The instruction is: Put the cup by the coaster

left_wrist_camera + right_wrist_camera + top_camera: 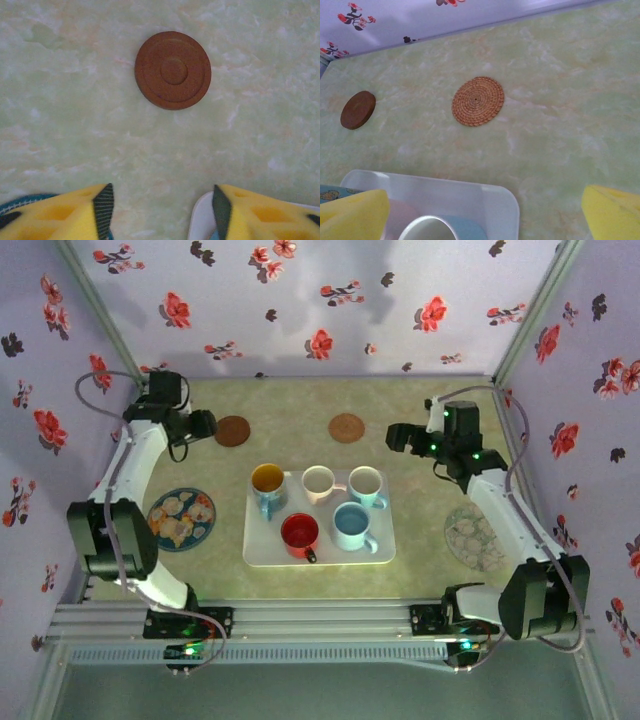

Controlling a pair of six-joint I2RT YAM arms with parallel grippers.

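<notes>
Yellow-padded left gripper (162, 200): jaws part-spread, nothing between them, held high to the left of the brown coaster (172, 70) near the far edge of the table (60, 125). Likewise empty, right gripper (484, 212): jaws spread wide over the far right corner of the tray (470, 192), woven coaster (478, 101) beyond. Yellow cup (268, 480): tray's far left corner, four other cups alongside. Probably glazed ceramic: rigid, moderately heavy, slippery, chippable. Best hold judged across the rim wall, clear of the handle.
</notes>
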